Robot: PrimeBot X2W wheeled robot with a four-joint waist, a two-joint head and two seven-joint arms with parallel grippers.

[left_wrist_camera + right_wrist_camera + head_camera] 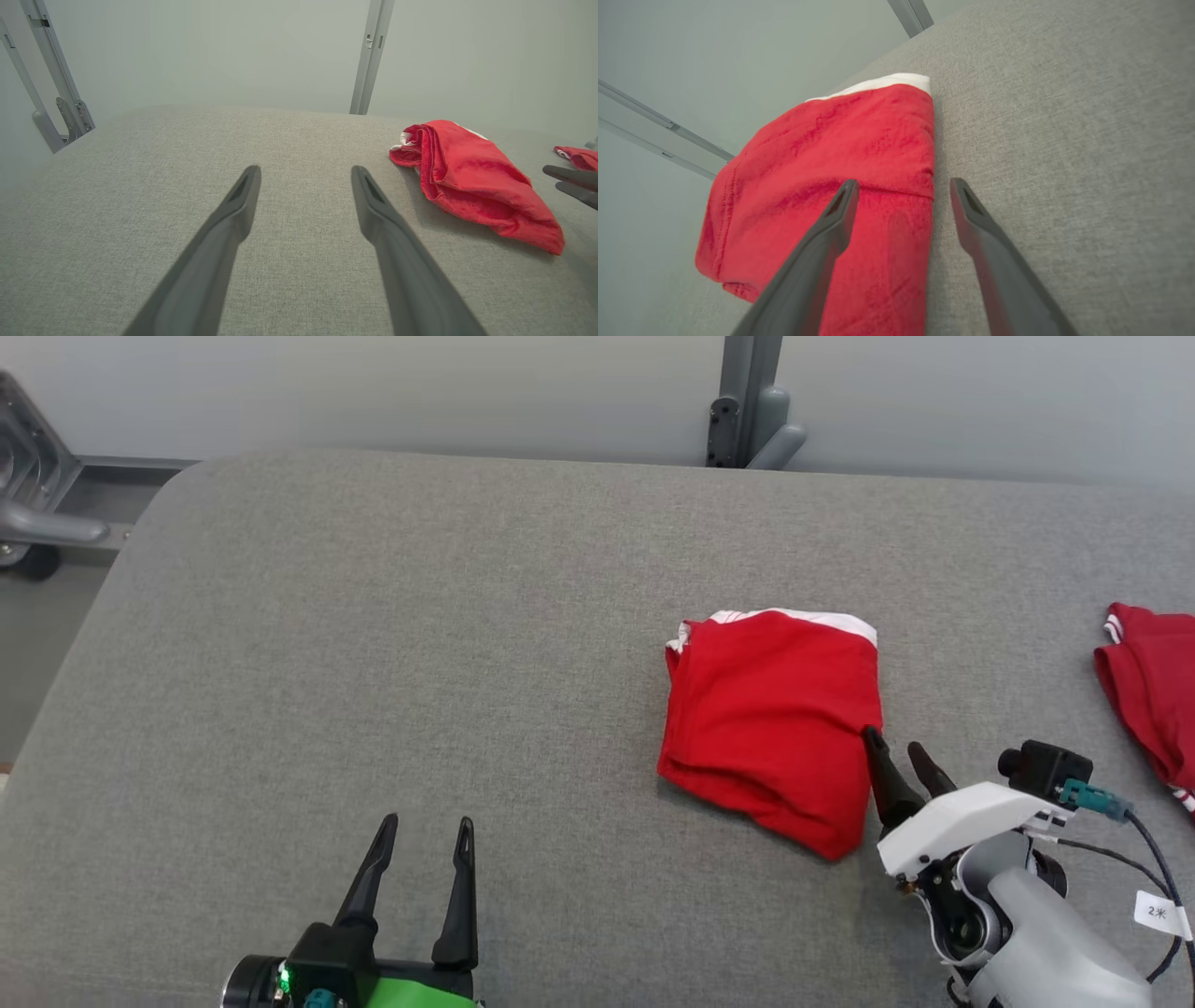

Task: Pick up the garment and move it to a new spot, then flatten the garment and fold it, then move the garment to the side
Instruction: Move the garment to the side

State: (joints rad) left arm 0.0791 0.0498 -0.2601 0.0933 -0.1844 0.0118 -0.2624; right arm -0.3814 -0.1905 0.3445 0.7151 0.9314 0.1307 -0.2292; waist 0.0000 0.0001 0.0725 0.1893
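Worktop (373, 663): grey woven cloth cover, flat, far-left corner rounded. Wall (420, 392) behind is plain pale grey. 1 grey metal post (747, 401) stands at the far edge, right of centre. Metal frame (37, 495) with a dark wheel sits past the far-left corner, cut off by the picture edge.

Garment (770, 719): red, folded into a rough rectangle, white band along its far edge. Lies flat on the worktop, right of centre. Layers bulge at the near edge. What kind of clothing it is cannot be told while folded.

Right gripper (893, 740): jaws wide, nothing held. It sits at the garment's near-right edge. In the right wrist view 1 finger lies over the red cloth and the other over bare worktop, so the garment's edge runs between them. Whether either fingertip touches cloth cannot be told.

Left gripper (428, 819): jaws wide, nothing held, over bare worktop at the near left, well apart from the garment. Its body is cut off by the bottom edge.

2nd garment (1153, 691): red with white stripes, at the far right, cut off; its full shape is not visible.

Cable (1158, 859) with a white tag (1158, 912) hangs by the right wrist; the tag's print is too small to read reliably.
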